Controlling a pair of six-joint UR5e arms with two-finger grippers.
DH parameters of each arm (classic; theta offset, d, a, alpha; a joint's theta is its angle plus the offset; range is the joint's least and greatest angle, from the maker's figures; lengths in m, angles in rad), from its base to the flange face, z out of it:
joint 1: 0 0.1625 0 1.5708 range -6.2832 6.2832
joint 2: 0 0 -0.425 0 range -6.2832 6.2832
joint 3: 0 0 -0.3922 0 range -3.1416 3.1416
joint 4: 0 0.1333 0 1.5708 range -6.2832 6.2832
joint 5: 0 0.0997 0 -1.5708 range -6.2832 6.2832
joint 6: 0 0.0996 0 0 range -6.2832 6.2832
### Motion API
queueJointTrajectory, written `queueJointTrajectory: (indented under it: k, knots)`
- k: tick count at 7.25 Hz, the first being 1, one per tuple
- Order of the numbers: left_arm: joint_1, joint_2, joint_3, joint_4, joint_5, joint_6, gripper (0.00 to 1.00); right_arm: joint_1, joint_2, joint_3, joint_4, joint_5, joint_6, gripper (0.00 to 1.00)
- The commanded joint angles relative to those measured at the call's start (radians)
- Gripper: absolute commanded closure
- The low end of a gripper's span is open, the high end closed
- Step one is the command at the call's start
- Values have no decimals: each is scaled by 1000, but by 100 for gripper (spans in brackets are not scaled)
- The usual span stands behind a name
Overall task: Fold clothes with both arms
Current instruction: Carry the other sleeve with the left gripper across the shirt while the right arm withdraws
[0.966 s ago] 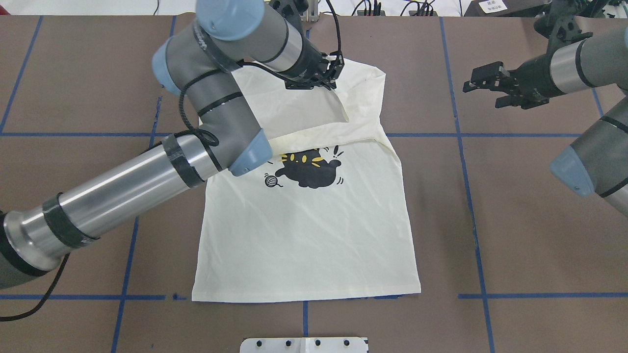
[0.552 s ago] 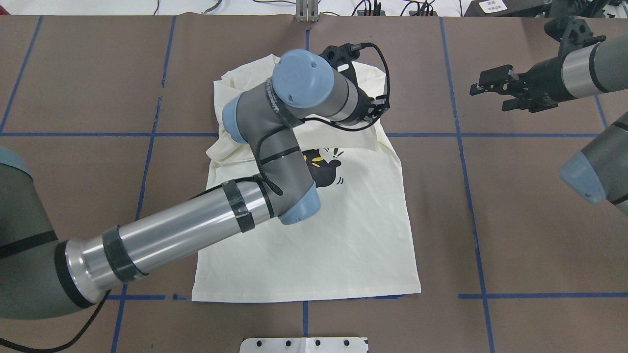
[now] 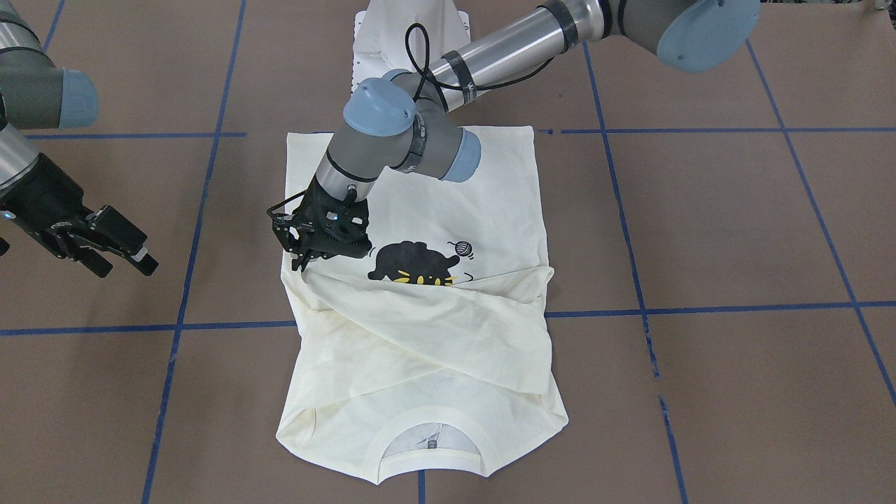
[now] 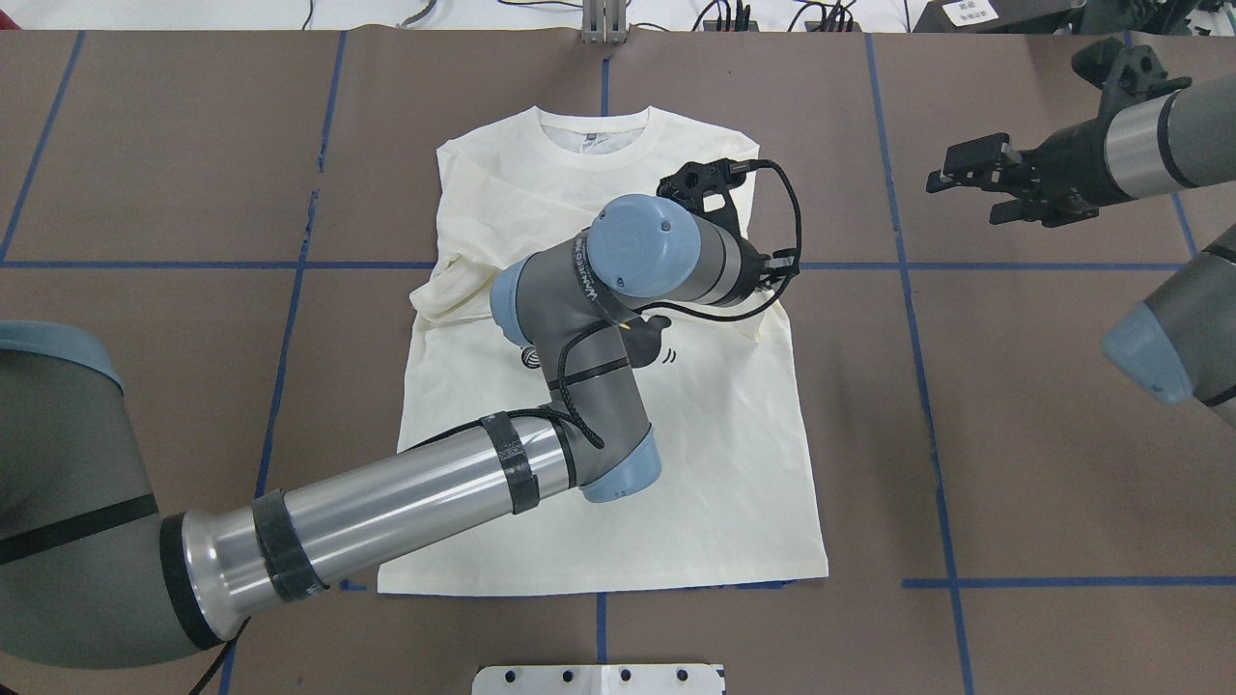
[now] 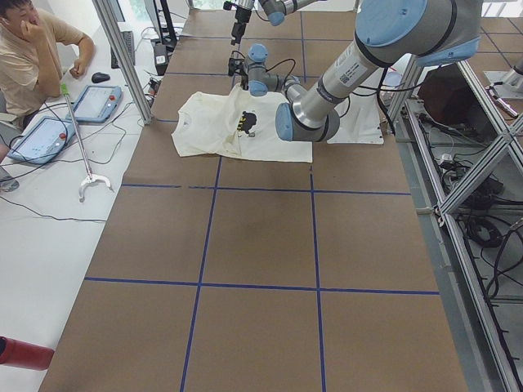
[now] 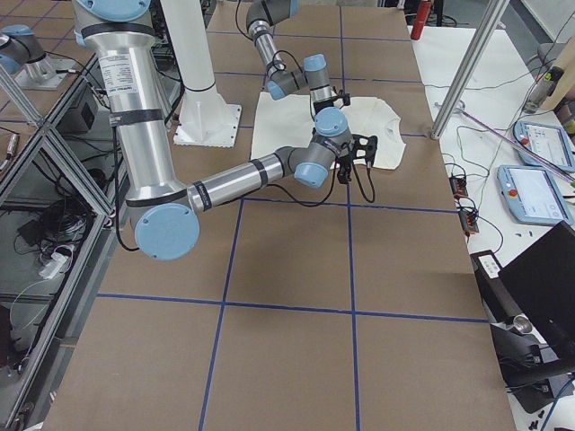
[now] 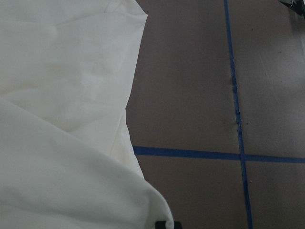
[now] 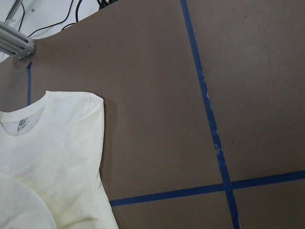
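The T-shirt (image 4: 695, 463) is lying print-up in the middle of the table (image 4: 1014, 434). Seen from overhead, the left gripper (image 3: 305, 260) is pinching the folded sleeve (image 3: 434, 329) at the shirt's 3 o'clock edge. The right gripper (image 4: 970, 183) is hovering toward 2 o'clock, jaws spread wide.

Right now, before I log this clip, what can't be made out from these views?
The left gripper: whether it pinches the shirt is unclear. Its fingertips show at the fold's edge in the front view, but the left arm hides them overhead.
The cat print: the folded sleeve covers its edge in the front view, and the arm covers most of it overhead.
The neck label: too small to read.
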Motion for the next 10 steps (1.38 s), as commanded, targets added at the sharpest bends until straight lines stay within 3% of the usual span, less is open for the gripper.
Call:
queueJointTrajectory:
  k: [1, 2, 4, 5, 6, 7, 8, 10]
  knots:
    - [1, -10, -19, -16, 5, -96, 11, -8, 8, 1, -16, -1, 10, 0]
    - [-12, 10, -109, 16, -10, -104, 11, -25, 0, 10, -16, -3, 54, 0]
    - [-45, 251, -475, 199, -68, -89, 13, -176, -37, 76, -15, -44, 331, 0]
    - [-70, 413, -650, 220, -83, -25, 15, -353, -78, 152, -18, -249, 446, 1]
    - [-93, 544, -767, 252, -100, 48, 16, -507, -95, 239, -115, -409, 529, 2]
    - [-113, 583, -783, 264, -126, 104, 21, -659, -81, 325, -304, -563, 624, 4]
    - [-125, 584, -783, 319, -130, 110, 22, -801, -83, 352, -365, -736, 666, 5]
    - [-133, 587, -787, 333, -130, 98, 20, -910, -89, 349, -442, -805, 823, 7]
